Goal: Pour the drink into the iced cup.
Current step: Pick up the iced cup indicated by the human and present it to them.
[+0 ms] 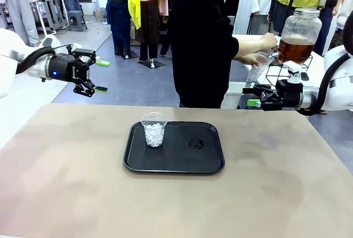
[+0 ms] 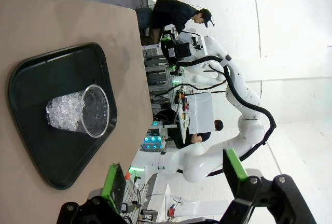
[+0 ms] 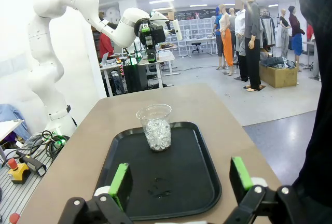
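Left gripper (image 1: 101,76) and right gripper (image 1: 251,97) are both hanging released, fingers spread, grasping nothing. Iced cup (image 1: 154,130) is standing upright on black tray (image 1: 132,163), well ahead of and below both finger pairs, between them. Drink (image 1: 294,50) is sitting in glass dispenser (image 1: 300,26) beyond the right fingers, with person's hand (image 1: 268,41) holding a clear cup (image 1: 258,70) under it. Risks: thin cup buckling when squeezed at handover, or the pour missing the rim and flooding the tray.
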Motion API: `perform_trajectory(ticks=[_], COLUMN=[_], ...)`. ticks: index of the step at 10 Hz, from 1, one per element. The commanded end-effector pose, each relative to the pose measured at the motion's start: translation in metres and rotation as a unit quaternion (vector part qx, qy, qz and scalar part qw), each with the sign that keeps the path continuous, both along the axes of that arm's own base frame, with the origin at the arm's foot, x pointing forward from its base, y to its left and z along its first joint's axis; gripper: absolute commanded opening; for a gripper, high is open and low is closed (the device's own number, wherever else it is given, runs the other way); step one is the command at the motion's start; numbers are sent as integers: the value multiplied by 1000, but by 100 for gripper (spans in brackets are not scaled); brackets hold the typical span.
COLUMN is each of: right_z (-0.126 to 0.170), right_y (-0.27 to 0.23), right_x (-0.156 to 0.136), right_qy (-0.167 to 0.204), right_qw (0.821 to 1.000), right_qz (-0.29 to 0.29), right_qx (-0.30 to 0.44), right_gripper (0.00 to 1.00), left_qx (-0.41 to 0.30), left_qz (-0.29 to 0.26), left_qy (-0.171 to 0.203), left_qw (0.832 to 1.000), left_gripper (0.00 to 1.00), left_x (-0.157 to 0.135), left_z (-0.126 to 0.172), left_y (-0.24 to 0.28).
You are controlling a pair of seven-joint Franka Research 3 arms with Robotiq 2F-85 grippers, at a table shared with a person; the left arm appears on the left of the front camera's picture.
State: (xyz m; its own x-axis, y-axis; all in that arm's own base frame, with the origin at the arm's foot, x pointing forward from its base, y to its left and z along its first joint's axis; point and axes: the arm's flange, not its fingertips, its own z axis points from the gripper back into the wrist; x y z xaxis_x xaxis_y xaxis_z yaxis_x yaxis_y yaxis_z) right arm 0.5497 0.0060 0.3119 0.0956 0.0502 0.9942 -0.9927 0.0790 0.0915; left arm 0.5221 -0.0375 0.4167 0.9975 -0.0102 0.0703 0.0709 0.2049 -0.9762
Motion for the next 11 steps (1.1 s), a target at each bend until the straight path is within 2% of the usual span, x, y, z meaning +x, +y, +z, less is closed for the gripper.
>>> perform_trajectory(ticks=[1, 11], right_z=[3, 3], right_y=[-1, -1], right_x=[1, 1], right_qy=[7, 7], right_qw=[1000, 1000], right_qz=[6, 6], right_qx=[-1, -1], right_gripper=[100, 100], left_qx=[0, 0], left_qz=[1, 1], left_qy=[-1, -1], left_qw=[1000, 1000], left_gripper=[100, 100], left_x=[0, 0], left_z=[1, 1], left_y=[0, 0])
